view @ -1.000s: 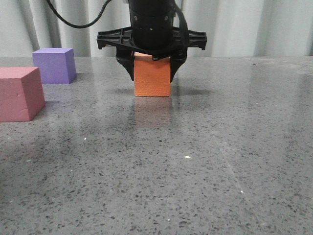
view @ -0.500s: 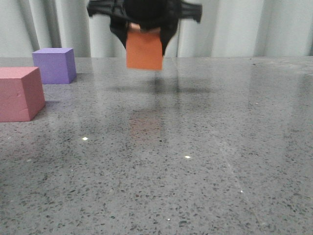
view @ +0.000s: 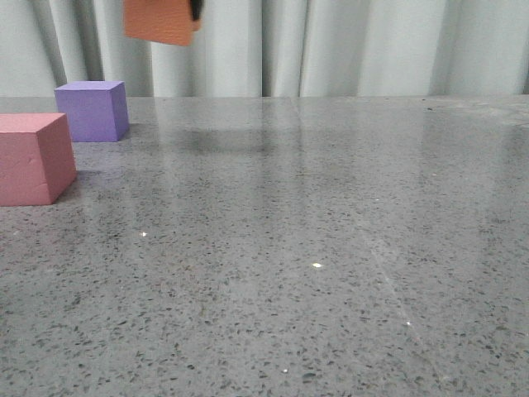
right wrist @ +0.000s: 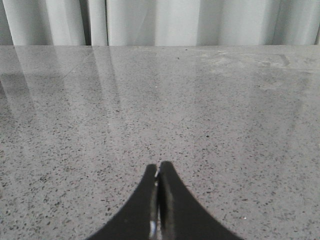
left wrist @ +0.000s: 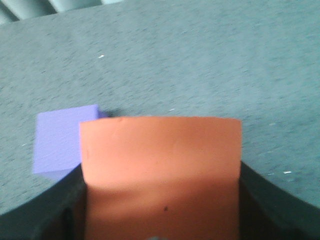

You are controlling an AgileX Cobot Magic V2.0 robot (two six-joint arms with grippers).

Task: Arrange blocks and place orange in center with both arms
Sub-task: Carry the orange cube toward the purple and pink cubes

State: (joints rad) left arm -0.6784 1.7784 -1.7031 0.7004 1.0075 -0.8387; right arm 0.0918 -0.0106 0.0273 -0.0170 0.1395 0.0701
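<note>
Pale pleated curtains back a grey speckled stone worktop (view: pixel 331 248), polished enough to reflect.

Progress: orange block (view: pixel 160 21) is off the worktop, high at upper left of the front view, clamped between the left gripper's (left wrist: pixel 160 220) dark curved fingers (left wrist: pixel 40 215). Placement judged not yet done. Purple block (view: pixel 92 110) and pinkish-red block (view: pixel 33 157) sit near each other at far left, apart, not touching.

Right gripper (right wrist: pixel 159 172): fingers pressed together, holding nothing, hovering over bare stone.

Materials: all three are matte cubes, likely foam; the orange face looks faintly pebbled.
</note>
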